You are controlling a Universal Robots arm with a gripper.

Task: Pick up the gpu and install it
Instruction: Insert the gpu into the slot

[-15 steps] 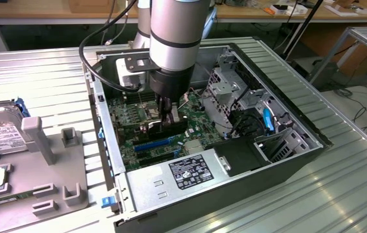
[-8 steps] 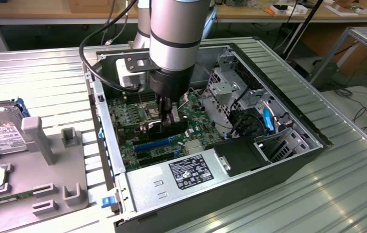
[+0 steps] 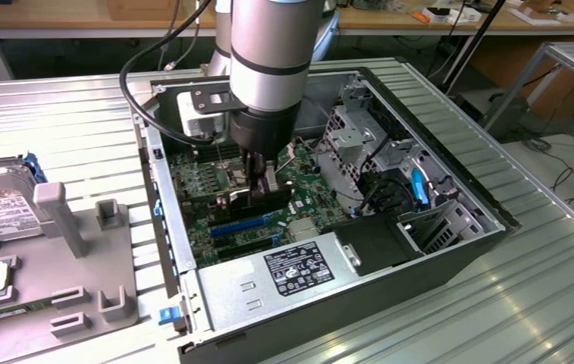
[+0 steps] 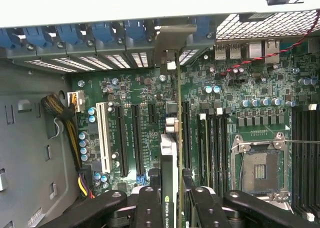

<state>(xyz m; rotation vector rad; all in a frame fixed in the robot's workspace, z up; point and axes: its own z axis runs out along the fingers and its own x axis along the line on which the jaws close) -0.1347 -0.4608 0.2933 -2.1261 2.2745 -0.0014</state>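
Gpu, the thin flat card with a dark greenish circuit board and a silvery metal bracket (image 4: 172, 138), stands on edge between our fingers (image 4: 172, 195), which are closed on its upper edge, one black finger on each face. We see it held upright inside the open grey desktop computer case (image 3: 449, 250), low over the green motherboard (image 4: 240, 93). The relation that matters is how the card's lower edge lines up with the row of long dark expansion slots (image 4: 135, 138): the card's long axis runs parallel to those slots and toward the rear wall of the case, where its bent bracket tip (image 4: 172, 40) sits at the row of blue-clipped slot openings (image 4: 100, 35). In the wrist view the card appears directly below the fingers, just beside one dark slot, but we cannot tell whether its edge is already touching the slot or hanging just above it. The wrist view gives us the slots, the white slot (image 4: 103, 135) and the empty processor socket (image 4: 257, 170) in plan. The exterior view shows instead the silver arm (image 3: 266, 68) reaching down into the case, the labelled power supply (image 3: 287, 277) and a grey parts holder (image 3: 74, 258) on the ribbed metal worktop (image 3: 529, 303).
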